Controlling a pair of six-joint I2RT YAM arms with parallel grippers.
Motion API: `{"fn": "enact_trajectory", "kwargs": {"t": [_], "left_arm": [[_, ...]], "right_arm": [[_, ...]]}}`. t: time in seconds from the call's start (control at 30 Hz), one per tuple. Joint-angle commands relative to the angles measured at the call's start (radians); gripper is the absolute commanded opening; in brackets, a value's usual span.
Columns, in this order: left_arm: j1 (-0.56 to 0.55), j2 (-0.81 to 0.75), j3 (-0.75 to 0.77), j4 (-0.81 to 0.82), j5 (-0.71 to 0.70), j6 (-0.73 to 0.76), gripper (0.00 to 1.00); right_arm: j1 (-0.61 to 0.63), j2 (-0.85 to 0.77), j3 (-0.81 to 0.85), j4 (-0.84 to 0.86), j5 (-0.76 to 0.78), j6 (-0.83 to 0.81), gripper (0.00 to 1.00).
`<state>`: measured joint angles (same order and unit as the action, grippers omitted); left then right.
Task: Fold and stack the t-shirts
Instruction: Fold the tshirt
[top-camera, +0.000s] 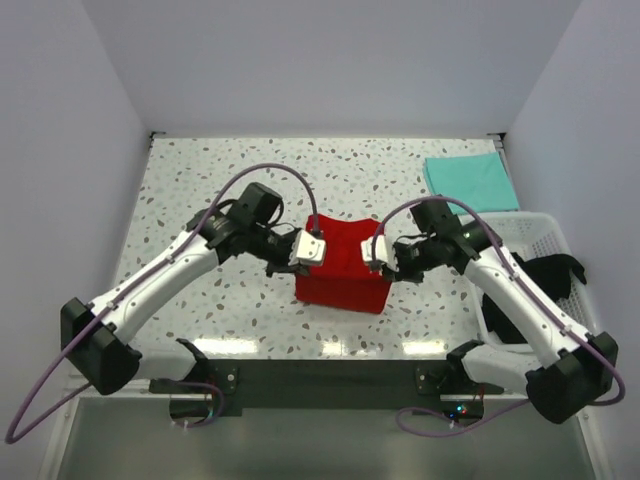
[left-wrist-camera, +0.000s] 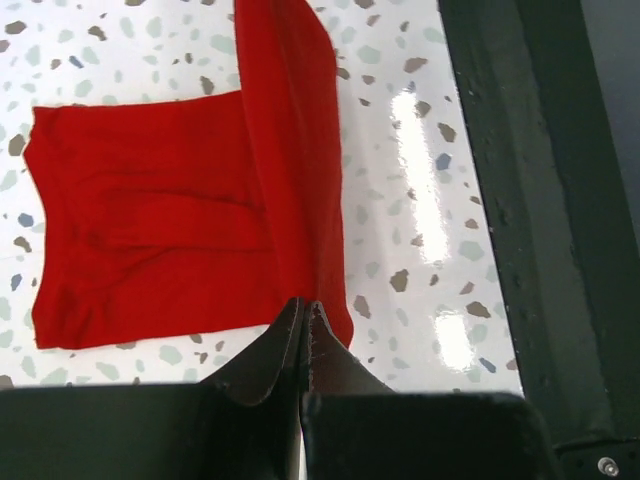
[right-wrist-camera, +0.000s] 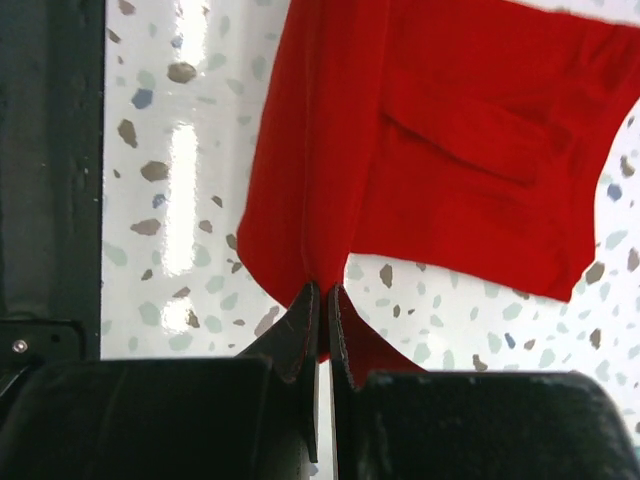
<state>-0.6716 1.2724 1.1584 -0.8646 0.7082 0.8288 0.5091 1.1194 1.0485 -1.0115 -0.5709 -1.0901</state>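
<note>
Mid-table, left gripper (left-wrist-camera: 305, 308) and right gripper (right-wrist-camera: 322, 292) pinch the raised edge of the half-folded red t-shirt (top-camera: 345, 275).

Lab test cell: white walls (top-camera: 330, 60), speckled tabletop (top-camera: 200, 180).

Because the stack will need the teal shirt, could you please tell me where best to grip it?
Probably its left edge, coming from the left and above: the teal shirt lies folded flat by the right wall, with the white basket close to its near-right corner, so that side looks freest.
</note>
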Motion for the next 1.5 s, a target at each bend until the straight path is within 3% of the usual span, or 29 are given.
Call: {"fn": "enact_trajectory", "kwargs": {"t": [0.0,0.1,0.33,0.6,0.73,0.9,1.07,1.23,1.27,1.3,1.4,1.43,1.47], "left_arm": [[0.073,0.108,0.102,0.018,0.011,-0.008,0.00],[0.162,0.232,0.183,0.050,0.025,0.019,0.00],[0.250,0.521,0.359,0.120,0.030,0.049,0.00],[0.277,0.686,0.307,0.289,-0.010,0.000,0.00],[0.277,0.674,0.215,0.317,-0.015,-0.036,0.00],[0.277,0.555,0.009,0.332,-0.006,-0.063,0.00],[0.277,0.402,-0.152,0.294,0.002,-0.062,0.00],[0.277,0.253,-0.239,0.208,0.020,-0.014,0.00],[0.277,0.234,-0.259,0.199,0.020,0.012,0.00],[0.277,0.216,-0.269,0.187,0.036,0.030,0.00],[0.277,0.133,-0.293,0.179,0.069,0.069,0.16],[0.277,0.113,-0.295,0.200,0.077,0.069,0.27],[0.274,0.082,-0.293,0.213,0.085,0.070,0.31]], "right_arm": [[-0.093,0.098,0.065,-0.024,-0.056,-0.048,0.00],[-0.155,0.215,0.123,-0.015,-0.049,-0.093,0.00],[-0.204,0.508,0.264,0.109,-0.058,-0.053,0.00],[-0.233,0.760,0.306,0.248,-0.014,-0.030,0.00],[-0.212,0.803,0.262,0.309,-0.021,0.010,0.00],[-0.146,0.734,0.141,0.350,0.055,-0.002,0.00],[-0.074,0.663,0.082,0.226,0.003,0.059,0.00],[0.011,0.550,-0.016,0.258,-0.084,0.244,0.00],[0.014,0.543,-0.021,0.267,-0.105,0.275,0.08],[0.014,0.534,-0.021,0.278,-0.130,0.310,0.31],[0.005,0.530,0.013,0.234,-0.194,0.420,0.47],[-0.016,0.522,0.031,0.223,-0.219,0.459,0.50],[-0.033,0.517,0.042,0.215,-0.254,0.481,0.52]]}}
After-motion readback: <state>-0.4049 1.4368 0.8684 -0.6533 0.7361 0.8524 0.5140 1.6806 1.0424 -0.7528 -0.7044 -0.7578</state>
